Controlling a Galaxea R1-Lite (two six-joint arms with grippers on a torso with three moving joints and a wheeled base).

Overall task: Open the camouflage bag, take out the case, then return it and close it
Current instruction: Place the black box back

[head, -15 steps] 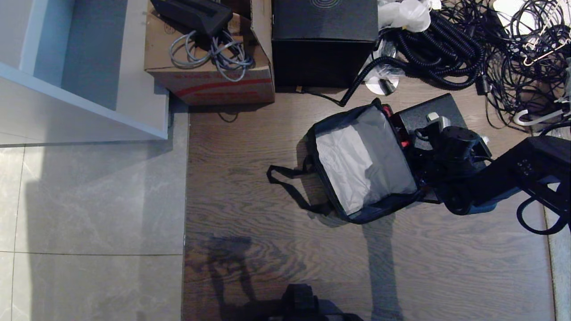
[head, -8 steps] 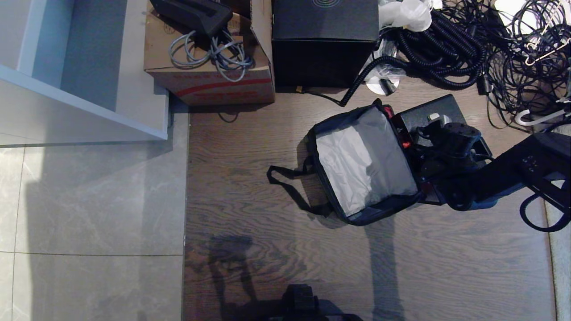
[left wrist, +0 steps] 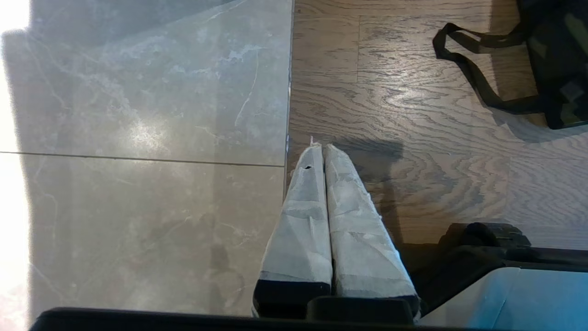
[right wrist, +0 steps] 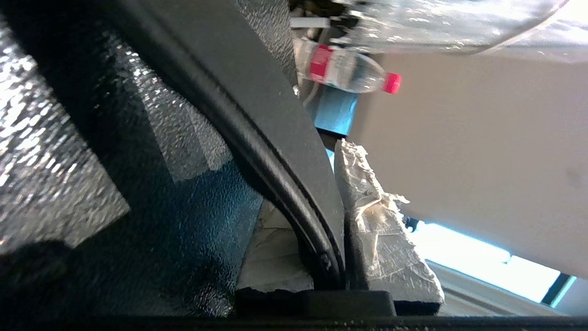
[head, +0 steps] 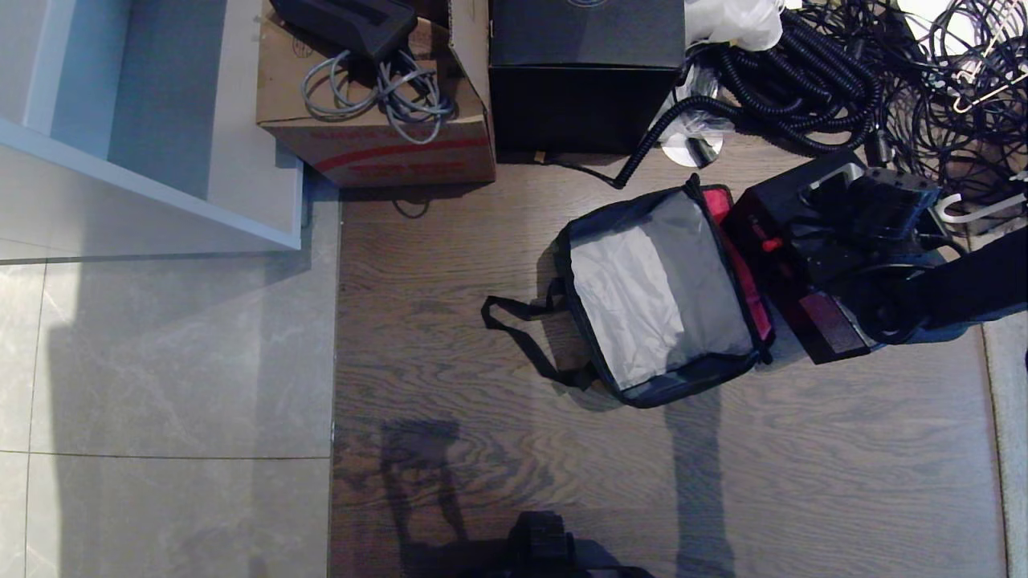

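The camouflage bag [head: 654,293] lies open on the wooden floor, its grey inside bare and its red flap lining [head: 743,273] spread to the right. Its black strap [head: 522,333] trails to the left. Just right of the bag, the dark case [head: 803,265] hangs tilted above the floor. My right gripper [head: 851,193] is shut on its far end. In the right wrist view the taped fingers [right wrist: 376,230] clamp the black bar handle [right wrist: 275,151] beside the speckled case [right wrist: 138,161]. My left gripper [left wrist: 323,148] is parked high over the floor, shut and empty, with the bag [left wrist: 560,69] far off.
A cardboard box [head: 377,120] with grey cables and a black cube box [head: 586,72] stand behind the bag. Tangled black cables [head: 843,80] fill the back right. A white shelf unit [head: 161,120] is at the back left. The robot's base [head: 546,550] shows at the near edge.
My right gripper closed on the case lying flat on the flap, then lifted it up and to the right, tilting it. The red flap lining is now uncovered.
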